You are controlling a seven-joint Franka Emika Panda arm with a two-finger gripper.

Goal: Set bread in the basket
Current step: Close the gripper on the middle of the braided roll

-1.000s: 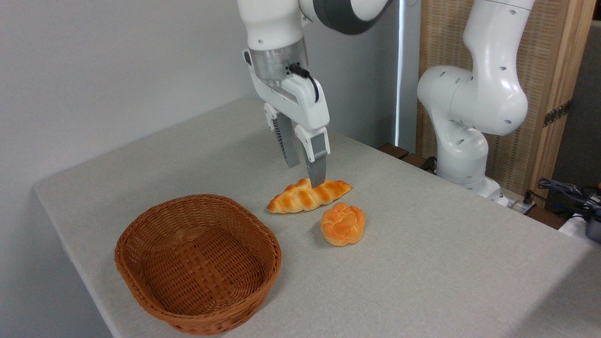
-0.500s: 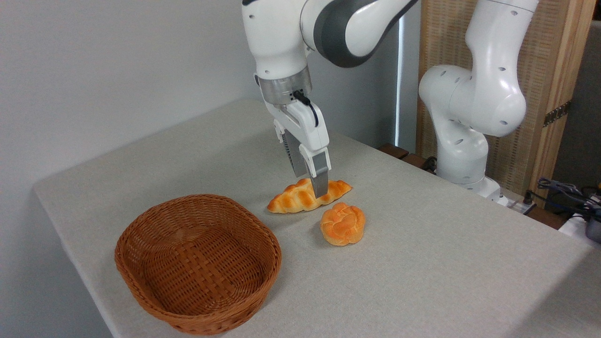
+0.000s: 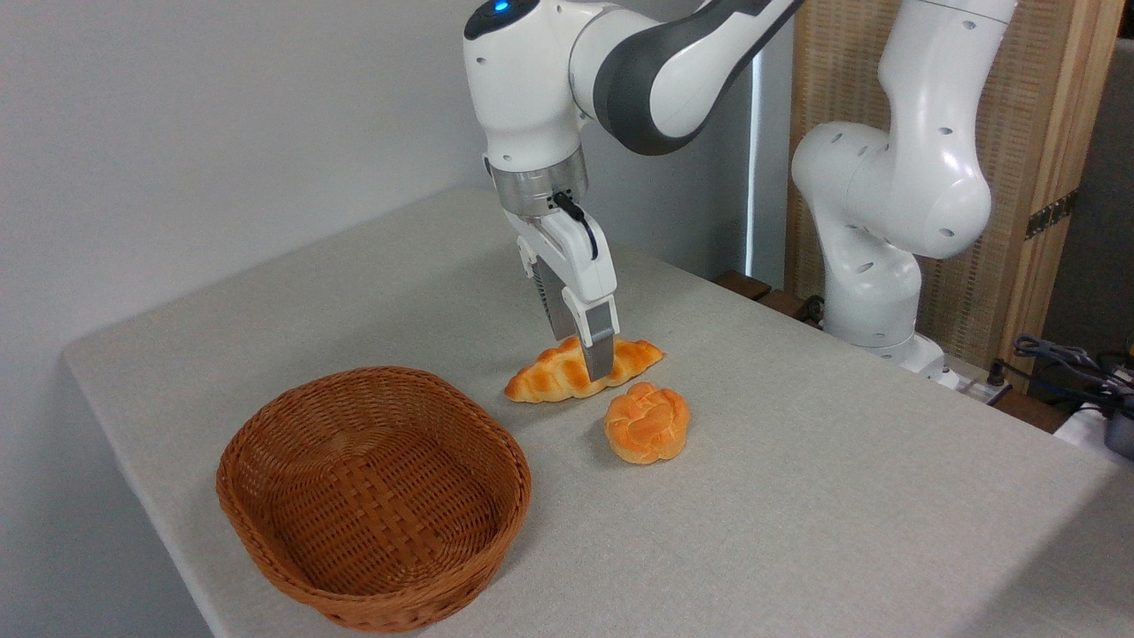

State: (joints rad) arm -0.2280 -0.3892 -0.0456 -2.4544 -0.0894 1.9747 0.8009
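The bread [image 3: 567,376] is showing a golden-orange crust with paler creases in a braided pattern. The bun [image 3: 647,423] is glowing deeper orange, knotted. The basket [image 3: 266,523] is showing reddish-brown woven wicker. The arm [image 3: 620,71] is gleaming white with dark grey bands, over a speckled pale grey table [image 3: 797,496].

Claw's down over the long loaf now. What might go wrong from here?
The claw straddles the bread right of its middle, so the loaf may tilt or slip when lifted. The round bun lies close in front; a dragging loaf might nudge it. The basket rim could catch a drooping end.
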